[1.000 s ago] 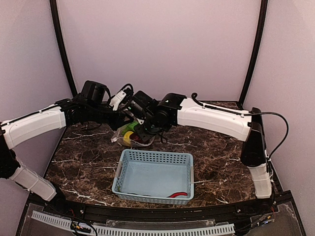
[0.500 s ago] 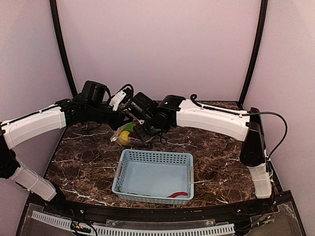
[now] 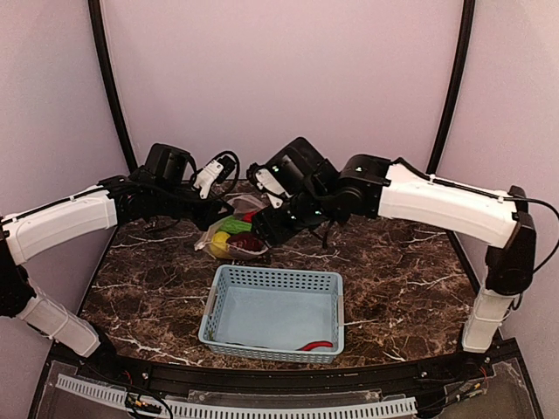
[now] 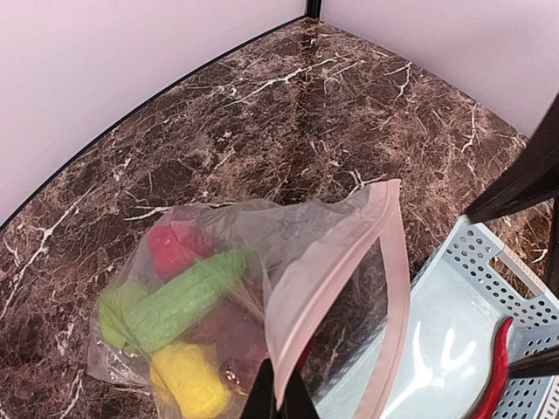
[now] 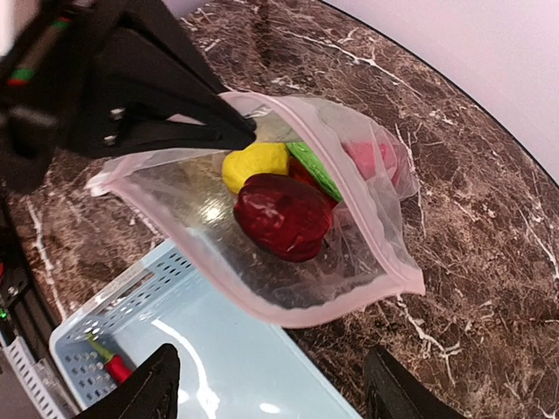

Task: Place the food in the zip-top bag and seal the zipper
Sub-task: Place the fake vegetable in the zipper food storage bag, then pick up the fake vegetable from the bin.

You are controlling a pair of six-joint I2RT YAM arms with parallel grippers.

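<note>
1. Zip-top bag point(image 3: 210, 237), top view: it lies on the table point(image 3: 393, 271) just beyond the basket point(image 3: 275, 276), left of centre, with most of the food point(image 3: 238, 230) inside. A red chilli point(image 3: 316, 346) lies in the basket's near right corner, not yet bagged.
2. Left wrist view: the left fingers point(image 4: 267, 397) are closed on the bag's mouth edge by the zipper point(image 4: 397, 271), holding it raised and open.
3. Right wrist view: the right fingers point(image 5: 144, 384) are spread wide and empty above the open mouth. A dark red pepper point(image 5: 281, 216) sits inside.
4. Assessment: loading step; sealing not begun. The next move calls for the right arm to reach the basket and pinch the thin, flat-lying chilli.
</note>
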